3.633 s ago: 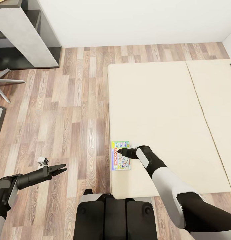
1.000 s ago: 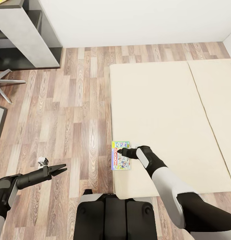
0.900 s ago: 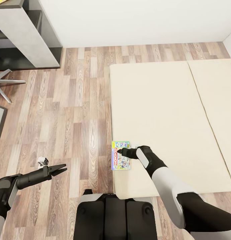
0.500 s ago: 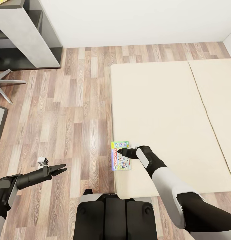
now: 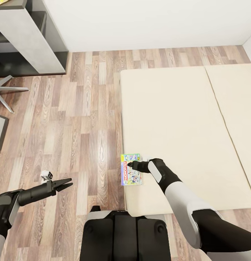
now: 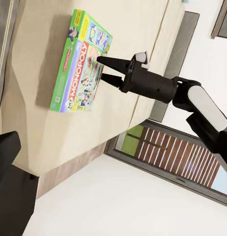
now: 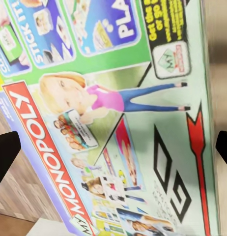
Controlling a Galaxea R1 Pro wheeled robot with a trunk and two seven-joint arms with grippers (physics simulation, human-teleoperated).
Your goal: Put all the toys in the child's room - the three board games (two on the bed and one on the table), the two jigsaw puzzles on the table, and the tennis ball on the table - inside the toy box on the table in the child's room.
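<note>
The board game [image 5: 131, 169] is held up over the bed's [image 5: 183, 137] near corner, long side pointing to 12 o'clock. The right pincer [image 5: 131, 165], spread wide, grips it, not the left pincer [image 5: 69, 183].

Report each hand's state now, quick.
Left hand: open, holding nothing, out over the floor.
Right hand: fingers spread wide around the board game, gripping it above the bed.
</note>
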